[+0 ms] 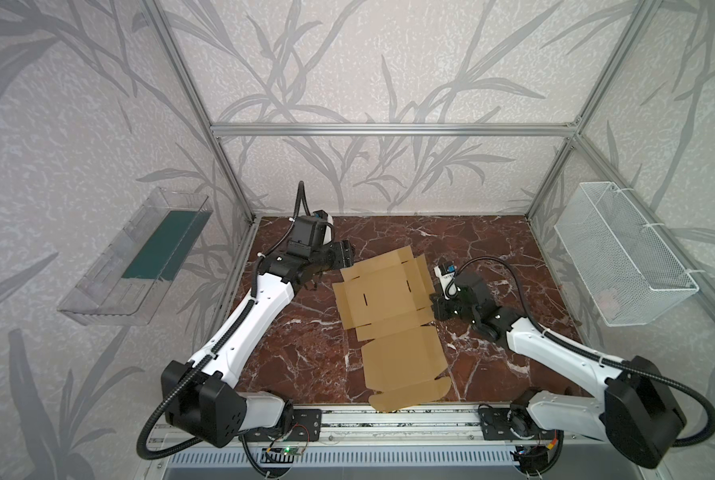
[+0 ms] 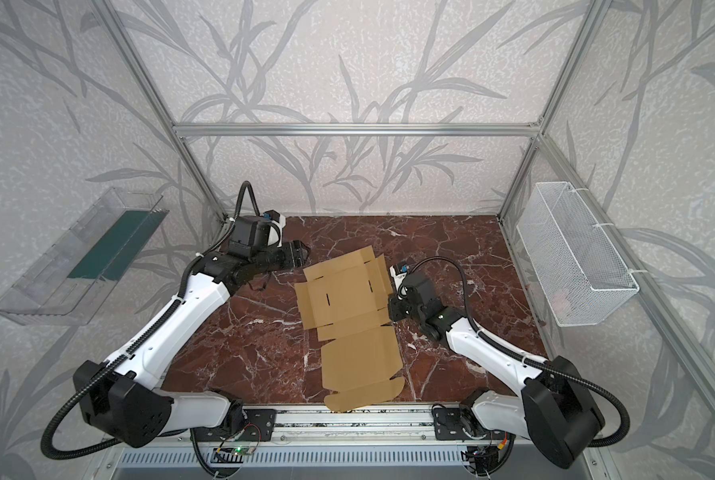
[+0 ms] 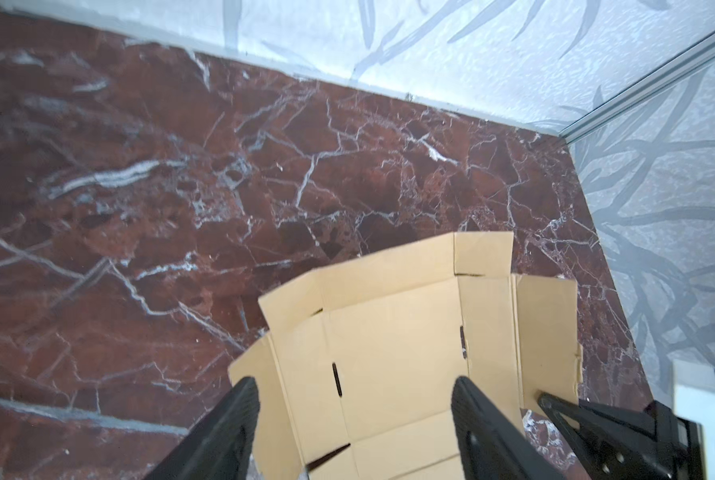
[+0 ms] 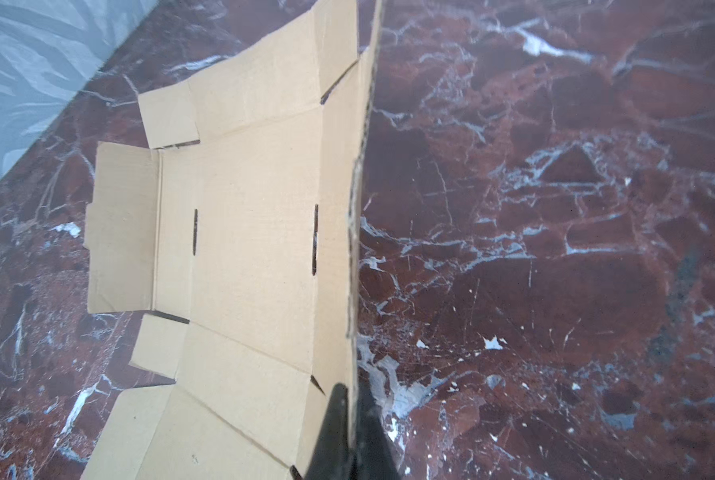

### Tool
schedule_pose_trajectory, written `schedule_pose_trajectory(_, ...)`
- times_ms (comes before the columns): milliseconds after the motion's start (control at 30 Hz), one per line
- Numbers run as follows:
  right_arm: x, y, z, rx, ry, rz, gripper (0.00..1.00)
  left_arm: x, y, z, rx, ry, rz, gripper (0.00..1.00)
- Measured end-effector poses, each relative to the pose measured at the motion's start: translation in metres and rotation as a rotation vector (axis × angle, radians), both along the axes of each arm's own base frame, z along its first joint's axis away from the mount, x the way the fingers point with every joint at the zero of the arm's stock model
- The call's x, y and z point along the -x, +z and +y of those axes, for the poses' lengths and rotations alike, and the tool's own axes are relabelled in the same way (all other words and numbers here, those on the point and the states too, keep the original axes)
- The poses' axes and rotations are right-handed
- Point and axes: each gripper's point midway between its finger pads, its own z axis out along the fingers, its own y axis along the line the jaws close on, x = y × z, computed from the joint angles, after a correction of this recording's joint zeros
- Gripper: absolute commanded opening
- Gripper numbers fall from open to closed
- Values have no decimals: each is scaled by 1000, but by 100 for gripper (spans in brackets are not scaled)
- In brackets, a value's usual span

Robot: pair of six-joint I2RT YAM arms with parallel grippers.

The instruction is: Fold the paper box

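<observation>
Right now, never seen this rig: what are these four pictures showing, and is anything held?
Two white-and-black robot arms, the left arm and the right arm, work at a red-brown marble-patterned tabletop. Two pictures look down from overhead; two come from cameras on the wrists. On the tabletop lies a flat tan corrugated cardboard sheet, an unfolded box. The right jaws are shut on its side flap, raised on edge; the left jaws stand open near the opposite side, holding nothing.
</observation>
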Motion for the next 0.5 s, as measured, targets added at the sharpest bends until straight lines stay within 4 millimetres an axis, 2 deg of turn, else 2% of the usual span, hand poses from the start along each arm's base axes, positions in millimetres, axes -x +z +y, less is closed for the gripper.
schedule_pose_trajectory(33, 4, 3, 2, -3, 15, -22, 0, 1, 3, 0, -14, -18, -25, 77)
schedule_pose_trajectory(133, 11, 13, 6, -16, 47, -74, 0, 5, 8, -3, -53, -95, -111, 88)
schedule_pose_trajectory(333, 19, 23, 5, -33, 77, -135, 0, 3, 7, -14, -162, -260, -212, 89)
schedule_pose_trajectory(500, 22, 31, 8, -46, 103, -169, 0, -4, -6, -25, -229, -382, -230, 89)
